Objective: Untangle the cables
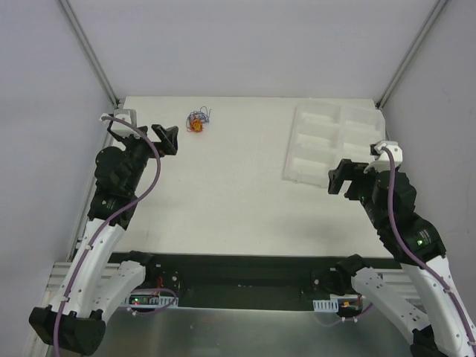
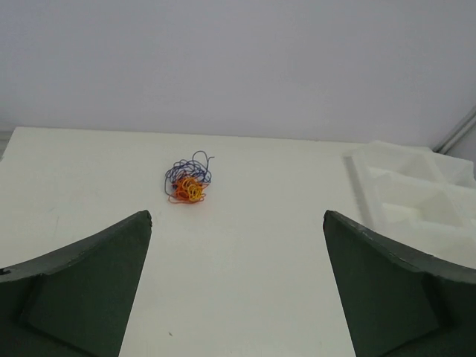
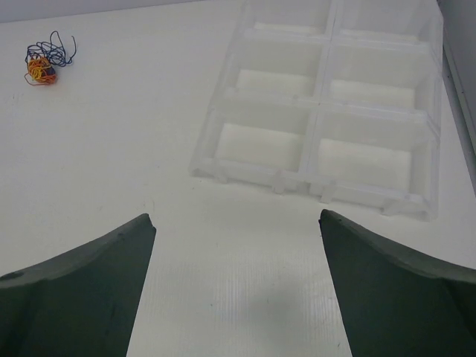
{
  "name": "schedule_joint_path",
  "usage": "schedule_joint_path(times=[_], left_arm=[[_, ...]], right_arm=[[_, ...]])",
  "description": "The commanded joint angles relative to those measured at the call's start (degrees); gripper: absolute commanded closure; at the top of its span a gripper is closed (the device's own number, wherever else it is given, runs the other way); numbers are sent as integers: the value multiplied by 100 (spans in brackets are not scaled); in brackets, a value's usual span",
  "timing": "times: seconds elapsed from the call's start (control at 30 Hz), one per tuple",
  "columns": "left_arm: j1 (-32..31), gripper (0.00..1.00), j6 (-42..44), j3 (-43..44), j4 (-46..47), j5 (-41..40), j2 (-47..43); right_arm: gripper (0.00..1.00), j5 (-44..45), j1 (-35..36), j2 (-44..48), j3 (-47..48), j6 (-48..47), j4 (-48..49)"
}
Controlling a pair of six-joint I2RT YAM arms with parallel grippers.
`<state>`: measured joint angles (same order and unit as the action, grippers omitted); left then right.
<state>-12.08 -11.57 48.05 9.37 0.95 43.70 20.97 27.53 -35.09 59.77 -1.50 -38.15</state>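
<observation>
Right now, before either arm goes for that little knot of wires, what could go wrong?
The wires are hair-thin and tightly bunched, so the open left end effector might pinch the whole knot, tightening it instead of freeing a strand. The right end effector hangs near the tray and could bump it while reaching across.

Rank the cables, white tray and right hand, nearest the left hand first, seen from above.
1. cables: just right of the left hand, far edge.
2. white tray: far right side.
3. right hand: at the tray's near edge, slightly farther.
</observation>
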Motion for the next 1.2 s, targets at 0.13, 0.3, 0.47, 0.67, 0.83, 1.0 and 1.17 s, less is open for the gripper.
schedule_joint_path(times=[0.13, 0.3, 0.47, 0.67, 0.83, 1.0, 1.17], left_arm=[[47, 1, -371, 914, -1223, -203, 1560], [302, 1, -1361, 1497, -1886, 1204, 2817], [1162, 14, -3285, 1163, -1063, 2696, 4029], [1498, 9, -4396, 1733, -261, 3255, 5568], [1506, 7, -5520, 2365, 591, 2859, 6789], [1401, 12, -6593, 2981, 637, 2191, 7704], [1225, 16, -6743, 4018, 48, 1821, 8382]], right_arm=[[4, -795, 24, -745, 554, 448, 193], [4, -2025, 33, -1043, 517, 738, 932], [4, -2457, 86, -1079, 624, 905, 792], [4, -2309, 95, -220, 142, 862, 643], [4, -1536, 95, 485, -220, 792, 239], [4, -1078, 77, 898, -167, 704, -341], [4, -735, 86, 1119, -150, 633, -474]])
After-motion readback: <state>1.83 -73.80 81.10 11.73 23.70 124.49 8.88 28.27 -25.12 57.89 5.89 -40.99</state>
